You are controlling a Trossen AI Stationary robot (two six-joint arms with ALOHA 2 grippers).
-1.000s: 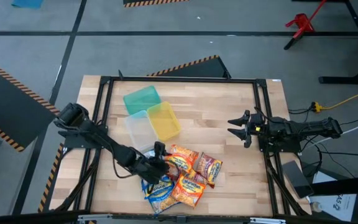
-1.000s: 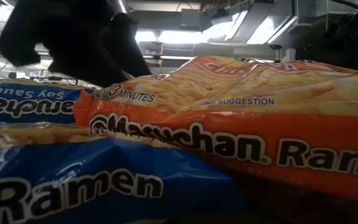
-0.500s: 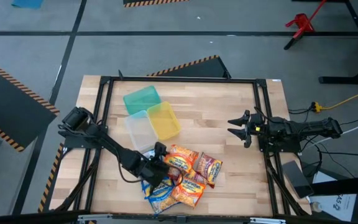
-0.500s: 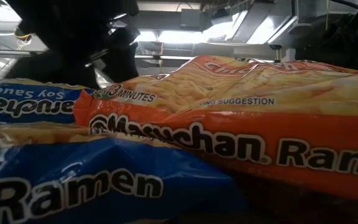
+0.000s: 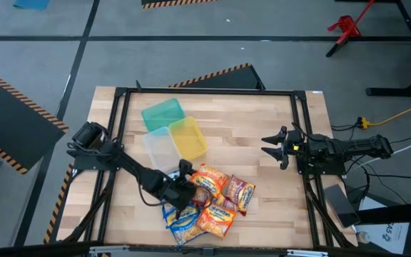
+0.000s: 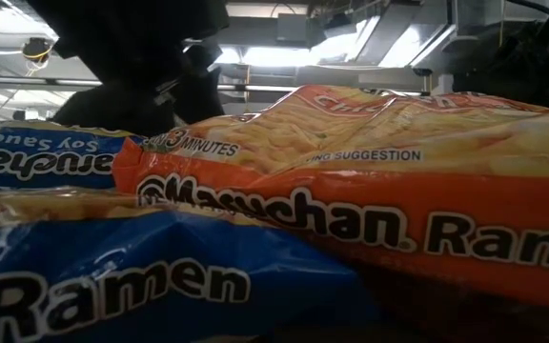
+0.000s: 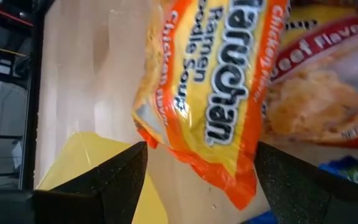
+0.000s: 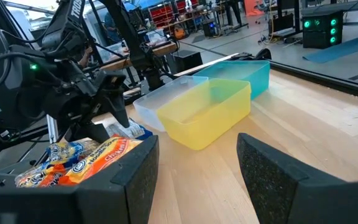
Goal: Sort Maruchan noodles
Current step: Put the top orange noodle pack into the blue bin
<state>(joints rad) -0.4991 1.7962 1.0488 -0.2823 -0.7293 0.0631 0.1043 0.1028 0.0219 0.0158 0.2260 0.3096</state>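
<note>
While three containers wait — seven packets heaped.

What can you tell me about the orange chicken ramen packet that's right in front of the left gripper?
The orange chicken ramen packet is a flat, crinkly plastic wrapper, orange and yellow, printed with Maruchan Ramen Noodle Soup, Chicken Flavor. It lies on the wooden table at the edge of the packet pile, partly over a beef flavor packet. The left gripper hovers over it with jaws open on either side, not yet closed on it.
</note>
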